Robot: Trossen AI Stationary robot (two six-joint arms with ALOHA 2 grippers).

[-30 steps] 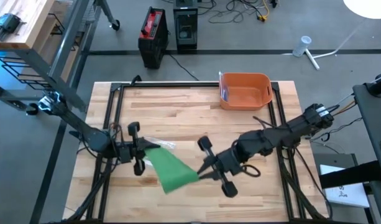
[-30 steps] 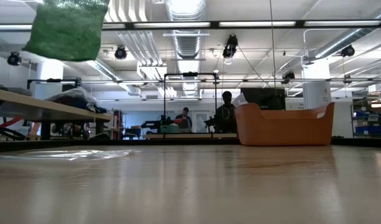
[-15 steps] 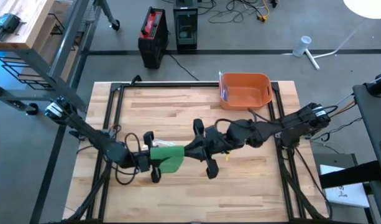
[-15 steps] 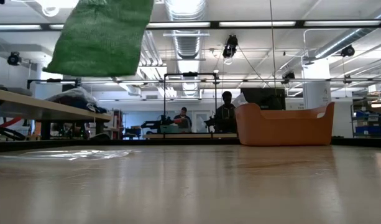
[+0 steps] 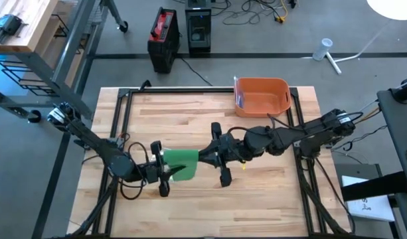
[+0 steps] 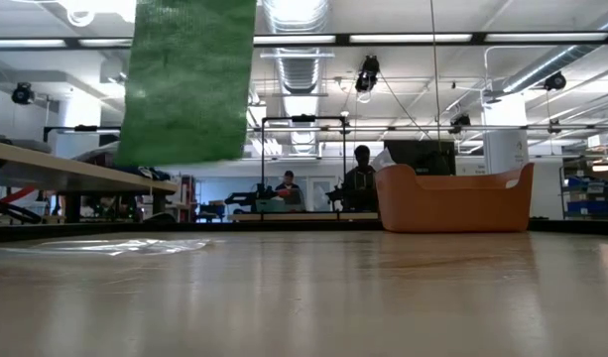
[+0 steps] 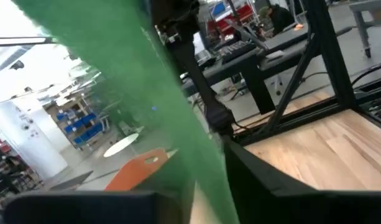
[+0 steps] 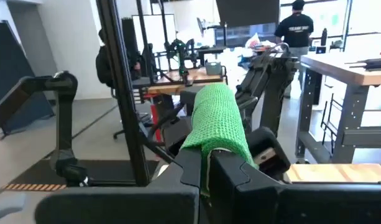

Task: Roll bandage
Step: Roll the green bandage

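Green bandage is held in the air over mid-bench, strung between both arms, loose tail hanging. Right end effector is clamped shut on one end; wrist view shows cloth pinched between its fingers. Left end effector sits at the other end with cloth across it, can't tell if it's gripping. Risk: if left has no hold, that end drops, the fabric sags or twists, and any roll comes out loose. Orange bin is well clear.

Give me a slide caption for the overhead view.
Both grippers meet mid-table, right gripper pinching the green bandage beside the left gripper.
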